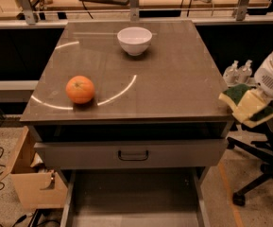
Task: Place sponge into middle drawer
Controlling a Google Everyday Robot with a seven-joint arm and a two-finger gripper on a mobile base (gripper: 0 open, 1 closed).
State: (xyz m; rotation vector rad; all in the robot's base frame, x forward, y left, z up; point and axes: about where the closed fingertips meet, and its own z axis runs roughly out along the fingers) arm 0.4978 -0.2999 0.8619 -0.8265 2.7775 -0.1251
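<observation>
The yellow sponge (pixel 246 107) with a dark green face hangs in the air just past the table's right front corner, at about tabletop height. My gripper (pixel 258 101), on the end of the white arm at the right edge, is shut on it. The middle drawer (pixel 131 197) is pulled out at the bottom of the view, a wide grey tray with a bare floor. It lies low and to the left of the sponge.
An orange (pixel 80 89) and a white bowl (pixel 134 40) sit on the tabletop (pixel 174 84). A shut grey drawer front with a dark handle (pixel 132 154) is above the open tray. A cardboard box (pixel 32 181) stands on the left; bottles (pixel 237 72) and a chair base (pixel 256 183) are on the right.
</observation>
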